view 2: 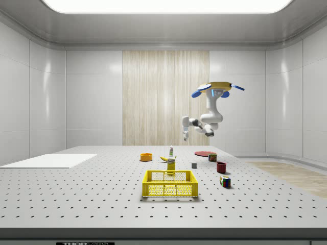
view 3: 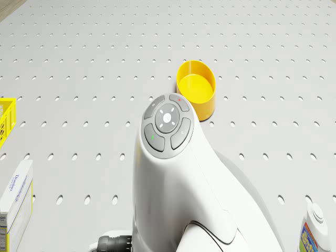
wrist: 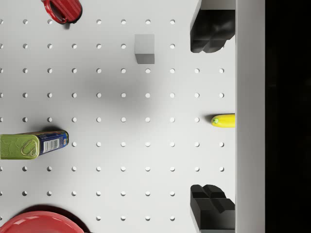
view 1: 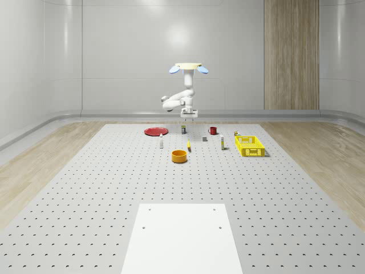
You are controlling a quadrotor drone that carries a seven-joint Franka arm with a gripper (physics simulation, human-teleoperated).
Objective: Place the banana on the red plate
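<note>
The banana (view 1: pixel 189 145) lies on the perforated table between the orange bowl and the grey cube; its yellow tip (wrist: pixel 223 120) pokes out from behind the gripper body. The red plate (view 1: pixel 155 131) rests flat at the far left of the object cluster, also seen as a red plate (view 2: pixel 204 153) and a red plate rim (wrist: pixel 41 223). The drone (view 1: pixel 188 68) hovers high over the far middle of the table. Its arm hangs down and my gripper (view 1: pixel 189 114) is well above the table, open and holding nothing, its black fingers (wrist: pixel 211 31) wide apart.
An orange bowl (view 1: pixel 179 156), a yellow basket (view 1: pixel 250 145), a red mug (view 1: pixel 213 130), a green can (wrist: pixel 34 144), a grey cube (wrist: pixel 145 48), a bottle (view 1: pixel 161 142) and a box (view 1: pixel 222 142) stand around. A white panel (view 1: pixel 182 240) lies at the near edge.
</note>
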